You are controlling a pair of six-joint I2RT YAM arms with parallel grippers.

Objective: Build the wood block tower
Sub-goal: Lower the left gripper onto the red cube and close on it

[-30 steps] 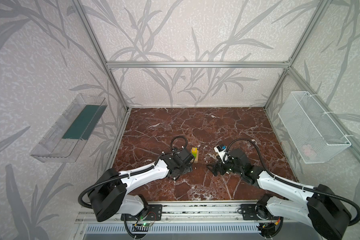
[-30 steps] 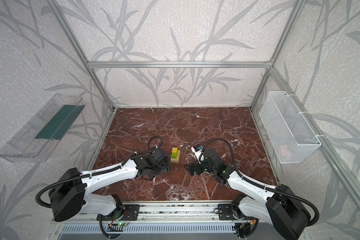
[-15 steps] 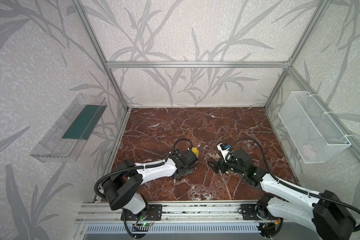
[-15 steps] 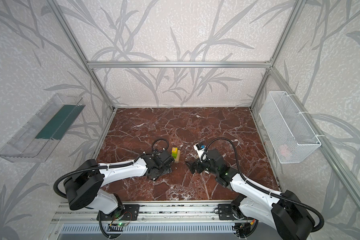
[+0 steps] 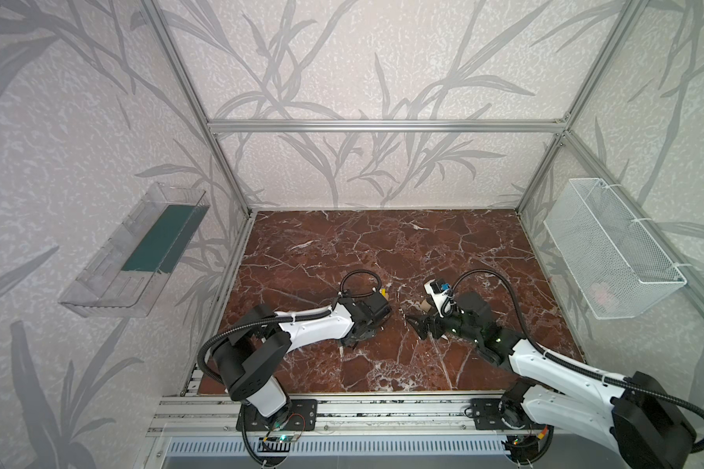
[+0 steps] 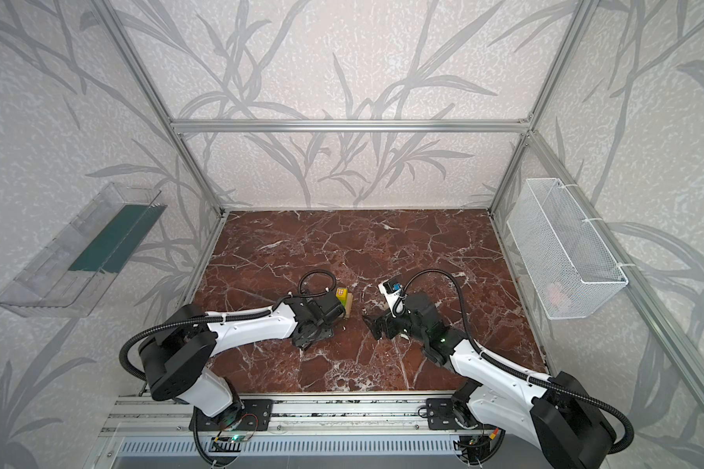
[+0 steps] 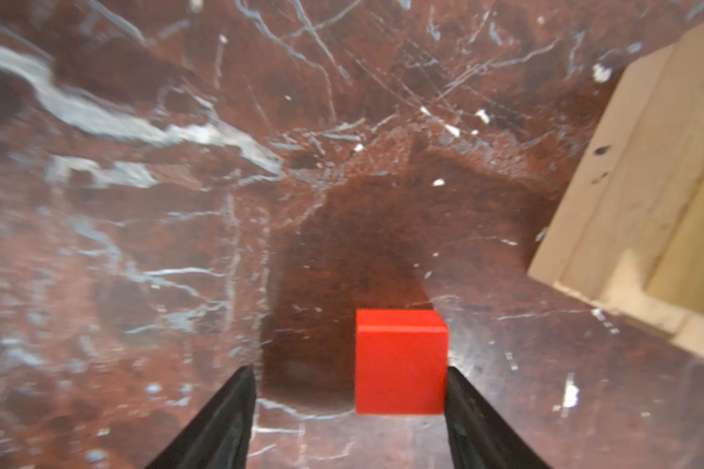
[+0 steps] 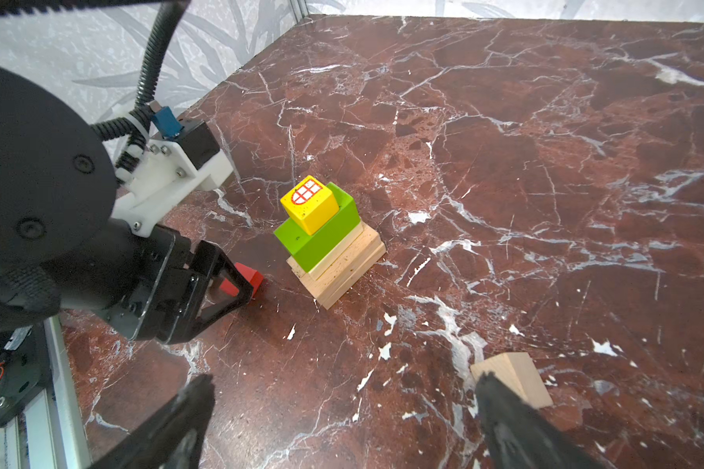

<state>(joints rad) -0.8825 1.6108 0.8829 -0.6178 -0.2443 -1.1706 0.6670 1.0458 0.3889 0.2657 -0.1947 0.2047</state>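
Note:
The tower [image 8: 334, 247] stands mid-floor: pale wood planks at the base, a green bar [image 8: 322, 239] on them, a yellow cube [image 8: 309, 203] on top; it also shows in a top view [image 6: 344, 298]. A red cube [image 7: 401, 361] lies on the floor beside it, also seen in the right wrist view [image 8: 253, 278]. My left gripper [image 7: 348, 375] is open around the red cube; one finger touches it and the other stands off. My right gripper [image 8: 344, 381] hangs wide open over bare floor. A small plain wood piece [image 8: 513, 377] lies just outside one of its fingers.
The red marble floor [image 5: 383, 251] is walled on three sides. A white wire basket [image 5: 610, 260] hangs on the right wall and a clear tray [image 5: 139, 251] on the left wall. An aluminium rail [image 5: 383, 406] runs along the front.
My left arm has stretched out lower beside the tower, and its jaws have narrowed around the red cube. The right arm has hardly moved.

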